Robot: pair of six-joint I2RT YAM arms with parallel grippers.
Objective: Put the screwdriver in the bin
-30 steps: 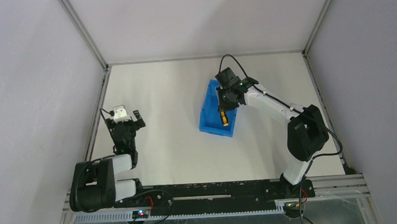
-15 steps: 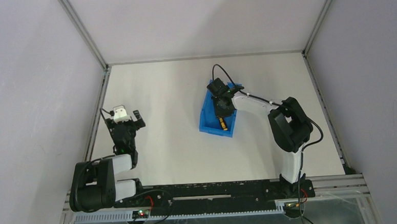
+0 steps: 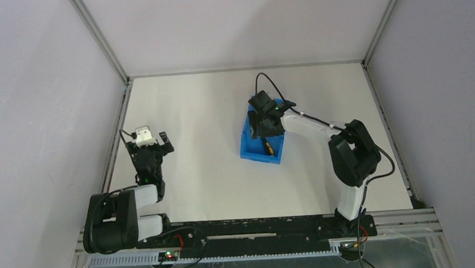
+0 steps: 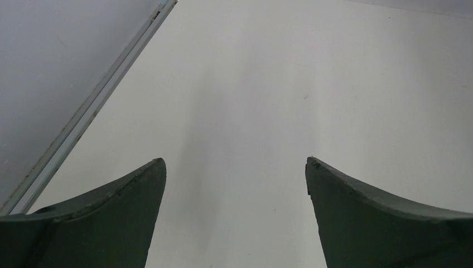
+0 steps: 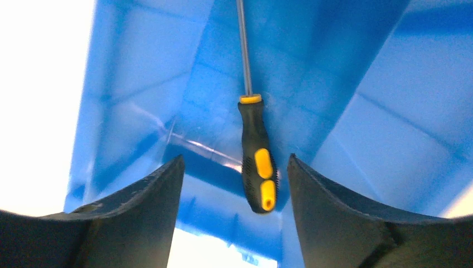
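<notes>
Blue bin [image 5: 139, 84] walls hem the loose screwdriver [image 5: 256, 162]; right fingers [image 5: 139, 218] spread above it; left fingers [image 4: 111, 223] spread.

Located the bin [image 3: 246, 144] on the table [image 3: 197, 111], right of centre; found the screwdriver [image 3: 268, 146] lying inside it on the floor, along the bin's length, toward the near end; in the right wrist view, saw its handle end nearest the right gripper [image 5: 235, 158] and its shaft pointing away; placed that gripper above the bin's far part; placed the left gripper [image 3: 154, 140] well apart, near the table's left edge, over the table.
</notes>
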